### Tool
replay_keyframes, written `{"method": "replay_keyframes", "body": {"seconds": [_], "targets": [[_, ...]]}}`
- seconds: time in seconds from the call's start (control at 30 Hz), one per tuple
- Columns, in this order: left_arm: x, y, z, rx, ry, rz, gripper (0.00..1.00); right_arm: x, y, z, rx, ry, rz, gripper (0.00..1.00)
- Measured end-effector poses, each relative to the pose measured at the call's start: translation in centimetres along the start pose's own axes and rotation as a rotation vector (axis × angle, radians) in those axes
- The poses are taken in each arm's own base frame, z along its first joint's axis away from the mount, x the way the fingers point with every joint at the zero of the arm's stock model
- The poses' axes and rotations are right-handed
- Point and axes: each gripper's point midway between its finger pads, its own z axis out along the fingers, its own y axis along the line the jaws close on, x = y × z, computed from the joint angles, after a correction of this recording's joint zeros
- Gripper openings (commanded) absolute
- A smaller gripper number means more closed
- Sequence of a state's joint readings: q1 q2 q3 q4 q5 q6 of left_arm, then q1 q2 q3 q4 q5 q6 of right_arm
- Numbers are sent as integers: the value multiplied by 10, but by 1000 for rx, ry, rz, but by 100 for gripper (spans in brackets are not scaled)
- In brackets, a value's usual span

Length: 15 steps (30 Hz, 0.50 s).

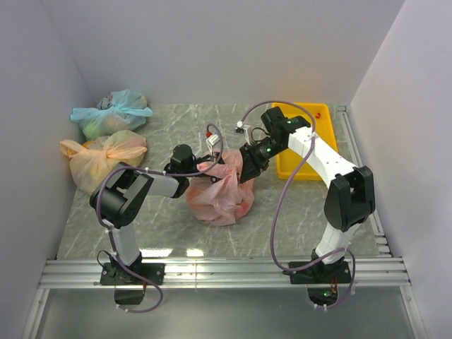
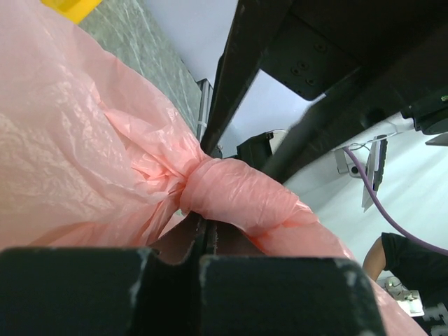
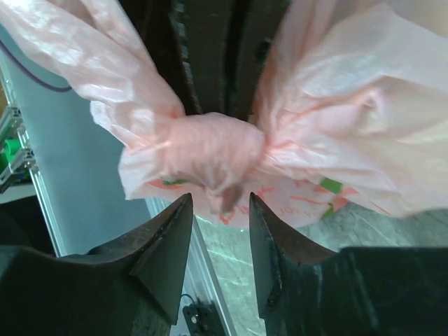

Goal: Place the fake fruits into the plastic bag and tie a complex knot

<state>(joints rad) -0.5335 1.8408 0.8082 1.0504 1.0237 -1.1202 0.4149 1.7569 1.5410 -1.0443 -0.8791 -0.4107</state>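
On our grey marble table, the bulging salmon-pink plastic bag sits at centre between both arms. Our left gripper is pressed together, pinching bag film beside the knot. Our right gripper stands spread just beneath that knot.

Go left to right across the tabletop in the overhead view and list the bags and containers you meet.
peach-orange tied bag → salmon-pink bag → yellow tray. The blue-green tied bag spans the same stretch as the peach one, so it is left out.
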Motion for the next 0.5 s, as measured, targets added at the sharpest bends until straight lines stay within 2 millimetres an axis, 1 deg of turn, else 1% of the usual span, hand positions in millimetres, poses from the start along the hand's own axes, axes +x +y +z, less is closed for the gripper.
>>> {"method": "replay_keyframes", "body": {"seconds": [0.2,0.5], "targets": [[-1,-1,0,2,-2,5,0,-1,-10,-4,34,-10,12,34],[0,0,0,1,-1,5,0,-3,-7,0,32,-8,33,34]]}}
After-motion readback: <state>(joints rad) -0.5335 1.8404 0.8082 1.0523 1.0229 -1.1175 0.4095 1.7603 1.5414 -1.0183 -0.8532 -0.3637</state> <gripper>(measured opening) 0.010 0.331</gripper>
